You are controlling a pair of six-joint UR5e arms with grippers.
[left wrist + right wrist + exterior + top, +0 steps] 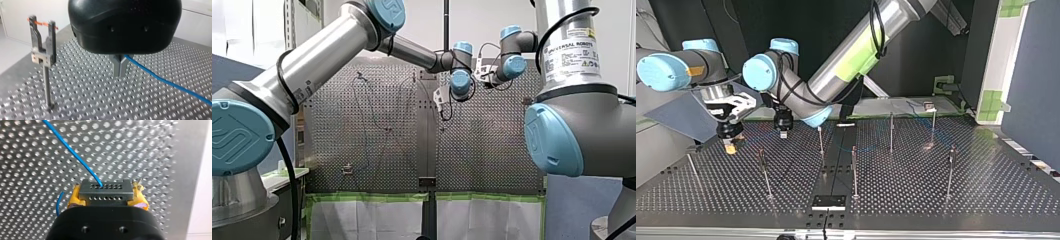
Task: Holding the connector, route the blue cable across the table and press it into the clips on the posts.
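In the left wrist view my left gripper (120, 71) has its metal fingers shut on the blue cable (165, 81), just above the perforated table (100, 100). The cable trails away to one side over the holes. Beside the gripper stands a post with a forked clip (42, 50), nothing in its slot. In the right wrist view my right gripper (106, 195) holds the grey connector (105, 191) between yellow pads, and the cable (72, 152) leaves the connector's face. In the top view both grippers hang close together at the left: my right (730, 144), my left (783, 132).
Several thin clip posts stand across the table in the top view, among them one in front of the grippers (764, 172), one at mid-table (854, 170) and one at the right (950, 170). A black plate (828, 201) lies at the near edge.
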